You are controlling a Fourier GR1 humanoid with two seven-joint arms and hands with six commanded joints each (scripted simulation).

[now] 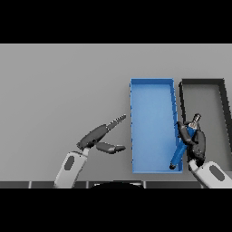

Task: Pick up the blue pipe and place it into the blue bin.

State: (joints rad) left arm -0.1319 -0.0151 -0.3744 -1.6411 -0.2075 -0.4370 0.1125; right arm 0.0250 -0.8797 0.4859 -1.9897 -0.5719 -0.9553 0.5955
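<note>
Where the flat grey desk stretches out ahead, a rectangular blue bin with low walls sits right of centre, its long sides running away from the robot, and a dark grey, nearly black bin of the same open box shape stands just beside it on the right, the two close together along their neighbouring walls. The right hand, dark and set on a white and grey arm that comes in from the lower right corner, is curled around a slim blue pipe with a pale metallic tip, so the pipe is held off the desk rather than lying on it. The pipe is tilted, its pale upper end pointing up and to the right above the left part of the dark grey bin, while its darker lower end reaches down and to the left over the near right corner of the blue bin, crossing that bin's right wall; whether the lower end touches the bin floor cannot be told. The left hand hovers over bare desk just left of the blue bin, fingers stretched straight toward the bin and thumb spread apart below them, holding nothing.
</note>
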